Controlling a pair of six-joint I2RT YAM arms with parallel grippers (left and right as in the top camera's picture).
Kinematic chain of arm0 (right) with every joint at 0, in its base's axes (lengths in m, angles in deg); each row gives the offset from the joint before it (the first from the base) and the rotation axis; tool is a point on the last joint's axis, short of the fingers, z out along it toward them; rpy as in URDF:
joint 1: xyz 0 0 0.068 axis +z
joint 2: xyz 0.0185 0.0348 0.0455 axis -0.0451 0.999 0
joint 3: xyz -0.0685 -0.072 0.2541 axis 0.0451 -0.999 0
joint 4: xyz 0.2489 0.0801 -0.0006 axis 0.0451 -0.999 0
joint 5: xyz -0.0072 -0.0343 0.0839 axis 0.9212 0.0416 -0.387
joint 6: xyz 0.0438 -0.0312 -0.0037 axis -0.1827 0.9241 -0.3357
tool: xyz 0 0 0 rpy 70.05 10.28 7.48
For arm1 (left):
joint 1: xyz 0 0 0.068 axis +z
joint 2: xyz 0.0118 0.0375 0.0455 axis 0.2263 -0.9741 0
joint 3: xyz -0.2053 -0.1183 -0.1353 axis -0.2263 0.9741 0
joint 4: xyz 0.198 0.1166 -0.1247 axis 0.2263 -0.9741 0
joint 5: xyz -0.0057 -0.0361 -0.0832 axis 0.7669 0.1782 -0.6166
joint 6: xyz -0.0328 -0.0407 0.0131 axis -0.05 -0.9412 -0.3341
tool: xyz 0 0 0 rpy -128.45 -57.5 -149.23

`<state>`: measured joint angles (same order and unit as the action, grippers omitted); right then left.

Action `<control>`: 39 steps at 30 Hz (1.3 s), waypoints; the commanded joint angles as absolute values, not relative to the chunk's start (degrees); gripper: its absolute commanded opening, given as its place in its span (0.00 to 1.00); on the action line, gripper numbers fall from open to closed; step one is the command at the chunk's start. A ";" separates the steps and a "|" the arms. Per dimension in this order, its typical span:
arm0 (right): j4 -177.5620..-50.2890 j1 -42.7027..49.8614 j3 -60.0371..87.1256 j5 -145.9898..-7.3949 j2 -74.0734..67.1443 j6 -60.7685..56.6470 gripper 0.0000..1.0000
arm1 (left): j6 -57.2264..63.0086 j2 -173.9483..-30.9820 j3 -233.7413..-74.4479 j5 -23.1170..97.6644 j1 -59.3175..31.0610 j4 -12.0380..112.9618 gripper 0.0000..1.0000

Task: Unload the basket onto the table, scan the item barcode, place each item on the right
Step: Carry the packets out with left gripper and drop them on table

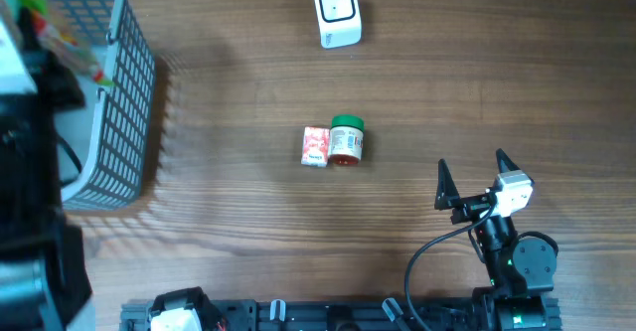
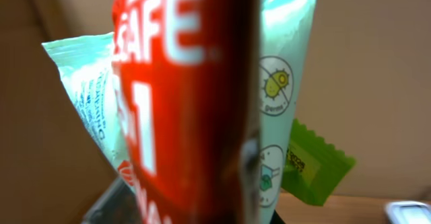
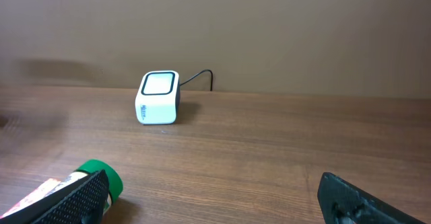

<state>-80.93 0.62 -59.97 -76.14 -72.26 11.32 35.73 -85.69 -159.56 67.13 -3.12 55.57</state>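
A red packet (image 2: 188, 96) with white lettering fills the left wrist view, right up against the camera. My left gripper is shut on it, and its fingers are hidden behind the packet. No barcode shows on the packet. In the overhead view my left arm (image 1: 30, 162) is raised above the grey wire basket (image 1: 124, 102) at the left edge. The white scanner (image 1: 337, 11) (image 3: 158, 97) stands at the far middle of the table, its window facing up. My right gripper (image 1: 472, 164) (image 3: 215, 200) hovers open near the front right with nothing between its fingers.
Pale green-and-white packets (image 2: 283, 69) and a bright green packet (image 2: 316, 167) are held up with the red one above the basket. A small red-and-white box (image 1: 315, 146) and a green-lidded jar (image 1: 347, 139) (image 3: 101, 177) lie mid-table, left of my right gripper.
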 commanded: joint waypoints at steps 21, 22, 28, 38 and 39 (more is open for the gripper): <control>-80.67 0.44 -60.04 -75.94 -72.46 11.82 1.00 | 22.11 -143.24 -160.26 59.87 -29.18 22.08 0.15; -80.67 0.44 -60.04 -75.94 -72.46 11.80 1.00 | 22.09 -144.68 -160.24 58.82 -29.61 21.86 0.20; -80.67 0.44 -60.04 -75.94 -72.46 11.82 1.00 | 21.66 -145.45 -160.15 58.23 -30.23 21.14 0.81; -80.67 0.44 -60.04 -75.94 -72.46 11.80 1.00 | 10.25 -133.75 -160.17 58.26 -29.57 20.53 1.00; -80.67 0.44 -60.04 -75.96 -72.46 11.80 1.00 | 8.26 -132.20 -160.17 58.98 -29.37 20.49 1.00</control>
